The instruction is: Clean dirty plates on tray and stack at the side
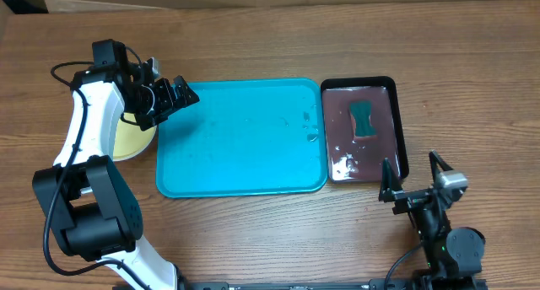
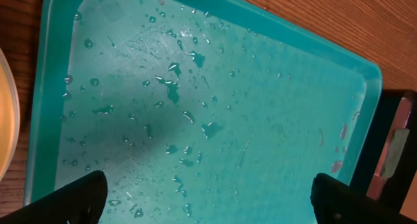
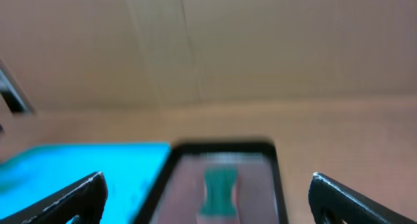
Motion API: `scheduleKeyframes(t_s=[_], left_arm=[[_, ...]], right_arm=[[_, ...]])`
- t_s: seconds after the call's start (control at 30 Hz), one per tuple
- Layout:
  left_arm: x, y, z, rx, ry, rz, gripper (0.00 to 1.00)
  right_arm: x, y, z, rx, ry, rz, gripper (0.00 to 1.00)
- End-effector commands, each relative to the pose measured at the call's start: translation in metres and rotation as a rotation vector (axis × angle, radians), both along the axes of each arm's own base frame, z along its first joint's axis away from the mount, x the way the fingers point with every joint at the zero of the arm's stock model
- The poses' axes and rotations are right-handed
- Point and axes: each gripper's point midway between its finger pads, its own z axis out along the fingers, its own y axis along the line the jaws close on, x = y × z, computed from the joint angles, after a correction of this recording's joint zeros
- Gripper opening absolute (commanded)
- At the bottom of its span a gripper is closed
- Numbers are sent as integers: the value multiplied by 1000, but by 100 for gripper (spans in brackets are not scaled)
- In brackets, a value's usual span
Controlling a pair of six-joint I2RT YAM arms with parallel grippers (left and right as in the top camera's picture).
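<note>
The turquoise tray (image 1: 245, 142) lies mid-table, wet with water drops and bare of plates; it also shows in the left wrist view (image 2: 260, 120) and the right wrist view (image 3: 78, 165). A yellow-green plate (image 1: 135, 138) lies on the table left of the tray, partly under my left arm; its rim shows in the left wrist view (image 2: 4, 120). I cannot tell whether other plates lie under it; no white or light blue plate shows. My left gripper (image 1: 180, 94) (image 2: 208, 201) is open and empty above the tray's far-left part. My right gripper (image 1: 413, 176) (image 3: 208, 198) is open and empty near the front right.
A narrow black tray (image 1: 397, 130) (image 3: 221, 146) with reddish-brown liquid stands right of the turquoise tray. A green sponge (image 1: 364, 119) (image 3: 219, 188) lies in it. Bare wooden table lies around both trays.
</note>
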Motion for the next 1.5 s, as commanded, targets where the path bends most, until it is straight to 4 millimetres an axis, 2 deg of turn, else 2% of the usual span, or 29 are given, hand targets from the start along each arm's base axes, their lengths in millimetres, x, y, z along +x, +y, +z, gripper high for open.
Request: scheduleKeyframes(t_s=[0.0,1.47], left_arm=[[1,-3,10,3,-36,-28,100],[1,-3,10,3,-36,-28,100]], right_arm=[[1,-4,-3,-59,-9,-22,100],[1,-8,-3,-80,-14,-38,100]])
